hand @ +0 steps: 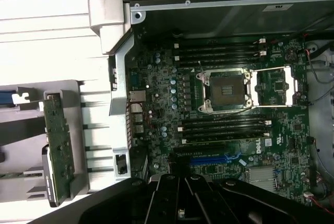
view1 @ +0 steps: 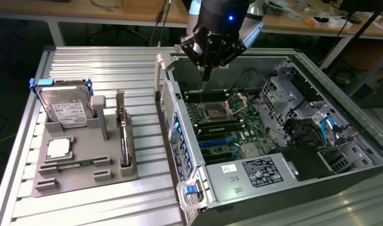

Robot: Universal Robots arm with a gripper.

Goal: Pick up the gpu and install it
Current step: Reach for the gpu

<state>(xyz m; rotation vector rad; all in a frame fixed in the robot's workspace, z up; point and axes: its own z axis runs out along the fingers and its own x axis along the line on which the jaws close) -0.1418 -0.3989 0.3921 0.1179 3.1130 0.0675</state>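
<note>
My pincer (view1: 205,77) is closed and empty, upper middle over the open case (view1: 169,94). The graphics card (view1: 123,136) stands edge-up in the left tray (view1: 84,176), easy to grab.

Ribbed metal bench (view1: 103,61), pale and slatted. On the exterior view's left a grey parts holder (view1: 84,181) sits flat on the slats. Just beside it, to the right, an open computer case (view1: 172,117) lies on its side.

A hard drive (view1: 69,110) sits in a gray holder (view1: 84,176) (processor chip (view1: 59,148) beside it) on a slatted table (view1: 116,61).
</note>
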